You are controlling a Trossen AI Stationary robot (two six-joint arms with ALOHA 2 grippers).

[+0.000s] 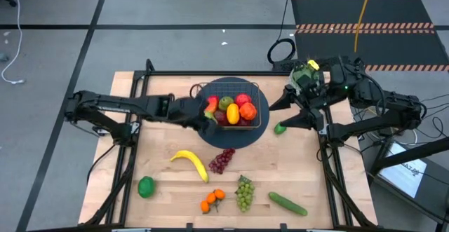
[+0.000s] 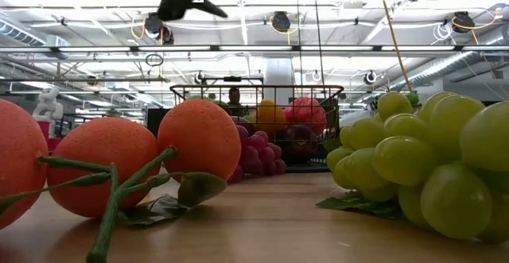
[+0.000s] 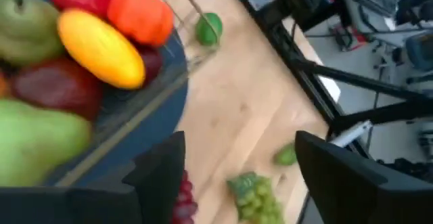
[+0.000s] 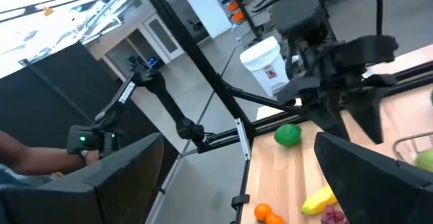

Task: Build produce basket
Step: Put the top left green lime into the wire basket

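The wire basket (image 1: 231, 86) stands on a round dark mat at the table's middle. It holds a green pear (image 3: 30, 139), a yellow mango (image 3: 101, 48), red apples and an orange pepper. My left gripper (image 1: 208, 117) hovers open above the basket's left side, with nothing between its fingers (image 3: 162, 176). My right gripper (image 1: 284, 113) is open and raised just right of the basket, above a small lime (image 1: 280, 127). On the wood lie a banana (image 1: 191, 163), purple grapes (image 1: 222, 160), green grapes (image 1: 243, 192), oranges (image 1: 212, 200), a cucumber (image 1: 287, 203) and a lime (image 1: 146, 186).
Dark frame rails (image 1: 130, 162) run along the table's left and right sides. The right arm's base and cables (image 1: 393, 113) stand off the right edge. Bare wood (image 1: 302, 162) lies right of the grapes. A person's arm (image 4: 27, 160) shows beyond the table in the right wrist view.
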